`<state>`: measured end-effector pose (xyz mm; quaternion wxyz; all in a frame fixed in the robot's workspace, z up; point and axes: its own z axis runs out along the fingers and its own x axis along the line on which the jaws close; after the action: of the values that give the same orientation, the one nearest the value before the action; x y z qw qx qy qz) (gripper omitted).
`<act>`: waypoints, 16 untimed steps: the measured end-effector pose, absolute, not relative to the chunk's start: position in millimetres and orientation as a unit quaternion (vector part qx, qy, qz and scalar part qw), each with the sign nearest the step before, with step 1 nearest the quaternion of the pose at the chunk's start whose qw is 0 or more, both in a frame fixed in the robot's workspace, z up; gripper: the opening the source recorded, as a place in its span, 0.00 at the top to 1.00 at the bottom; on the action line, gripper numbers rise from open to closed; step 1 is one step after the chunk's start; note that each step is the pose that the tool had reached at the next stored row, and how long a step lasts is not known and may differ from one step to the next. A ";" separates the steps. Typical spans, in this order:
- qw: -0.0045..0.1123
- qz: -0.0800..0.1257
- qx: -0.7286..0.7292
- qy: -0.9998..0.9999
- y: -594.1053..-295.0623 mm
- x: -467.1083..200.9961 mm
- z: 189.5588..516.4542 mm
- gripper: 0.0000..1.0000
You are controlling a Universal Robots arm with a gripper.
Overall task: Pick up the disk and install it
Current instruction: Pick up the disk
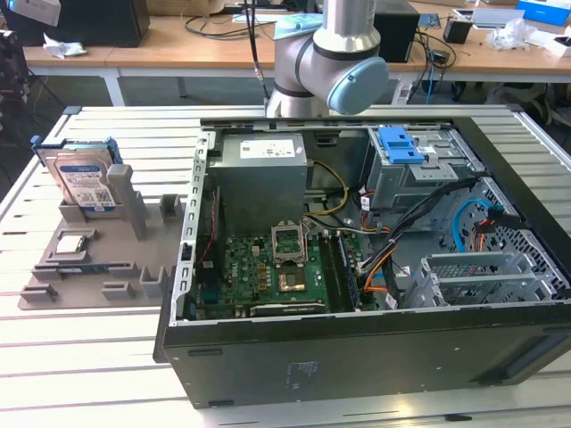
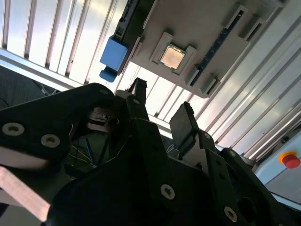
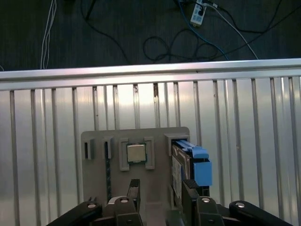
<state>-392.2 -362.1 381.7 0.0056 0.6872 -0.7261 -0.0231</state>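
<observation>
The disk (image 1: 82, 176) stands on edge in a slot of the grey holder (image 1: 89, 260) at the exterior view's left, on the slatted metal surface (image 1: 98, 357) and well apart from the open computer case (image 1: 357, 357). It has not been picked up. A small square chip (image 1: 73, 242) lies flat in a pocket of the same holder, nearer the camera than the disk.

In the first wrist view the hand (image 3: 161, 195) hangs above the holder with its two dark fingers (image 3: 133, 188) spread apart and nothing between them but bare holder. The disk (image 3: 181, 165) shows edge-on there, and its blue frame sits beside one finger, not centred in the gap. The second wrist view shows the hand (image 2: 162, 107) spread and empty too.

The main risk, as I judge it, is that offset. If the hand came down on this line, one finger could strike the disk's top edge or the holder's post instead of passing on either side. A grip on the plastic frame alone might flex or slip. A crooked pull could jam the disk in its slot and drag the light holder along.

Inside the case, loose cables (image 1: 401, 241) run close to the grey drive cage (image 1: 419, 183) with its blue bracket (image 1: 401, 144), and could catch a carried disk.
</observation>
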 end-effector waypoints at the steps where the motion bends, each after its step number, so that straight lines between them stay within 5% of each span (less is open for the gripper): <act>1: 0.006 -0.023 0.687 -0.726 -361.9 -392.2 381.7 0.52; 16: 0.006 -0.023 0.687 -0.726 -355.3 -391.8 377.0 0.52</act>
<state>-391.8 -355.3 377.0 0.0056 0.6872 -0.7261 -0.0231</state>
